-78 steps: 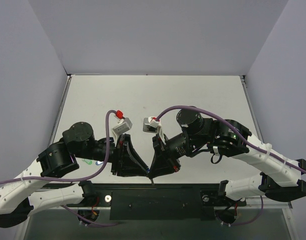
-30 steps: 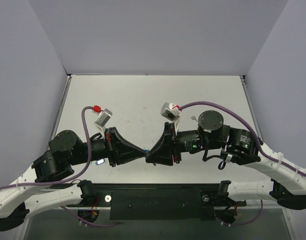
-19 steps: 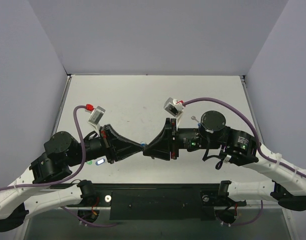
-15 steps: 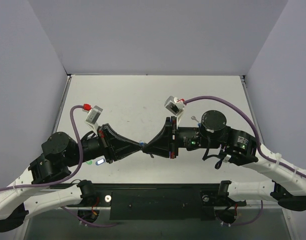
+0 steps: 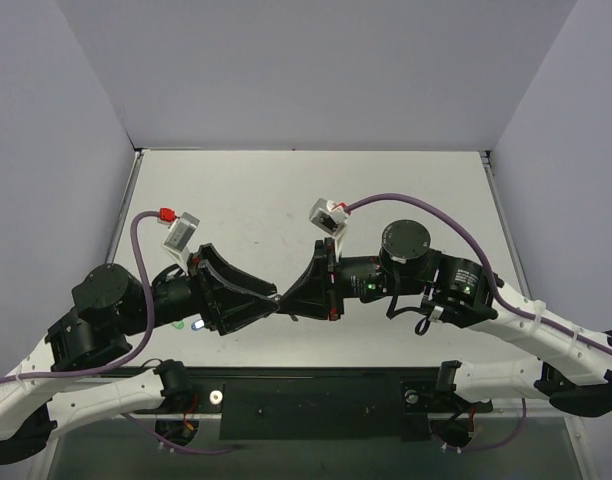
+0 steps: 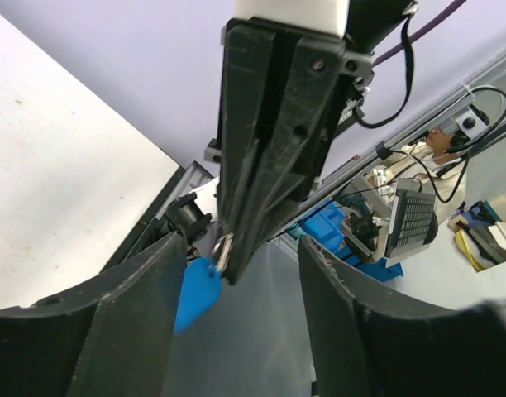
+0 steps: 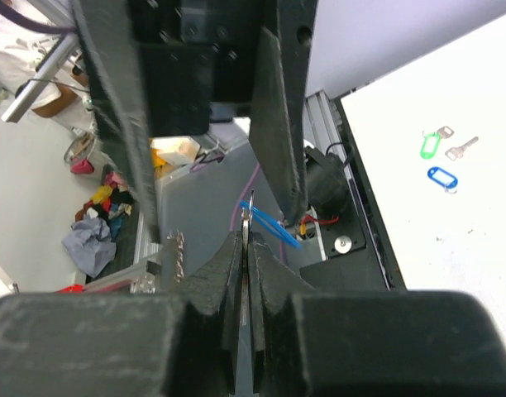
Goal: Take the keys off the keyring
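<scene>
My right gripper (image 7: 247,241) is shut on a thin silver key (image 7: 248,217), gripped edge-on between its fingertips. A bright blue key (image 7: 270,226) tag hangs from the ring. In the left wrist view the key (image 6: 222,248) and blue tag (image 6: 197,289) hang at the tip of the right gripper's black fingers. My left gripper (image 6: 245,265) is open, its fingers on either side of the right gripper's tip, and the blue tag lies close against one finger. In the top view the two grippers (image 5: 278,300) meet tip to tip above the table.
A green-tagged key (image 7: 432,145), a bare silver key (image 7: 461,149) and another blue key (image 7: 441,176) tag lie loose on the white table (image 5: 286,200). In the top view they (image 5: 186,325) sit under my left arm. Grey walls enclose the table; a black rail (image 5: 316,400) runs along the front.
Both arms have lifted from the front edge and shifted left, keeping their tips together. In the last half second the meeting point has moved slightly left and toward the front.
</scene>
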`<state>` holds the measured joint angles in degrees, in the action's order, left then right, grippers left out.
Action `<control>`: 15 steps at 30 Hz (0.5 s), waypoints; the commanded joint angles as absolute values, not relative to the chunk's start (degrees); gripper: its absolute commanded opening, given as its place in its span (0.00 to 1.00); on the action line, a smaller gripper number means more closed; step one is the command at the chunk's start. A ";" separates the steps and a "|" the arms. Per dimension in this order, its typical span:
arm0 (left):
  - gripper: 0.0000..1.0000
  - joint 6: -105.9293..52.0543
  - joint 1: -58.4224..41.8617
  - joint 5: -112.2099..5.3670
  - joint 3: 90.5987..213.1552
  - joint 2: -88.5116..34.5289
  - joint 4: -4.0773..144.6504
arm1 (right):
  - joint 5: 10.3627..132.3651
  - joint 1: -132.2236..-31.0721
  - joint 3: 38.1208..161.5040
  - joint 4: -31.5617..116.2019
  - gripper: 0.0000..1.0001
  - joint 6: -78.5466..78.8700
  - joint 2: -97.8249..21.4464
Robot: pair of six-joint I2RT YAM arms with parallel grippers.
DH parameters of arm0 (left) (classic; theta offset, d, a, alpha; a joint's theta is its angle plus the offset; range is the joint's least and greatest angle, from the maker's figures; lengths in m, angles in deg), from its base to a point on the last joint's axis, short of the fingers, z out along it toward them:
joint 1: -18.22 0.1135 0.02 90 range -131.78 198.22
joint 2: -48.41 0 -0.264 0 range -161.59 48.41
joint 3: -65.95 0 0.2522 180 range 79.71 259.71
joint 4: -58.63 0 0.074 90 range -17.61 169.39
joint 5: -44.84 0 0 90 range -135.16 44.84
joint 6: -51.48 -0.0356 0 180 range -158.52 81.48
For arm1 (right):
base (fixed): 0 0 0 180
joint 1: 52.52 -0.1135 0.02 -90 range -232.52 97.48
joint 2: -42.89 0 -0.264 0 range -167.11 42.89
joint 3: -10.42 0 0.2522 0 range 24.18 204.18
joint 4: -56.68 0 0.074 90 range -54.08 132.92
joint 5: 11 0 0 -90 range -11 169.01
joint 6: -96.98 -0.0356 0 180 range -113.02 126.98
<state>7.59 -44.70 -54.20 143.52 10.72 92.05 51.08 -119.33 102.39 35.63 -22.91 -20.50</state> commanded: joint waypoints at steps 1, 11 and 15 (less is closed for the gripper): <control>0.67 3.77 -44.89 -53.95 149.31 10.71 97.34 | 47.29 -119.49 103.02 36.50 0.00 -21.59 -21.27; 0.57 1.03 -44.89 -55.27 149.76 12.11 99.29 | 44.38 -119.85 103.10 37.02 0.00 -22.47 -20.83; 0.50 1.30 -44.97 -55.44 148.27 12.73 97.70 | 44.29 -119.93 103.19 37.38 0.00 -22.55 -20.83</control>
<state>2.34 -44.70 -54.59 148.42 11.82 98.96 46.08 -119.48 102.39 34.34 -22.80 -21.82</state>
